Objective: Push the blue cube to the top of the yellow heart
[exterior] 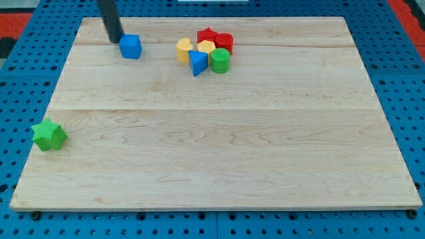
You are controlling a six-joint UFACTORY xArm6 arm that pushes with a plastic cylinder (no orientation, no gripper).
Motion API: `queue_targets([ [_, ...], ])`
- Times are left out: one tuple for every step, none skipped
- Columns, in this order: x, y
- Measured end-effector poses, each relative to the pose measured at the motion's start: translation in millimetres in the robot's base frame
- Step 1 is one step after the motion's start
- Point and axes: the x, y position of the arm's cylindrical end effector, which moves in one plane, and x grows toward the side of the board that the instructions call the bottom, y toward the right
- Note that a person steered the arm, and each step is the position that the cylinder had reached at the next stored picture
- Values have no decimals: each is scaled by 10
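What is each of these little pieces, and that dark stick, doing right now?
My tip: down on the board, at the blue cube's left edge.
Blue cube: alone, left of the cluster.
Yellow heart: cluster's left end, beside the blue triangular block.
Blue triangular block: cluster's front.
Yellow block: cluster's middle.
Red star: cluster's back.
Red block: behind the green cylinder.
Green cylinder: upright.
Green star: alone, near the left edge.

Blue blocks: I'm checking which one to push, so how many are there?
2: the blue cube beside my tip at the view's top left, and a blue triangular block in the cluster.
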Motion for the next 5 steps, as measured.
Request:
queue_targets([
  [26,-173],
  [294,-171],
  [357,-84],
  [187,413],
  [101,693],
])
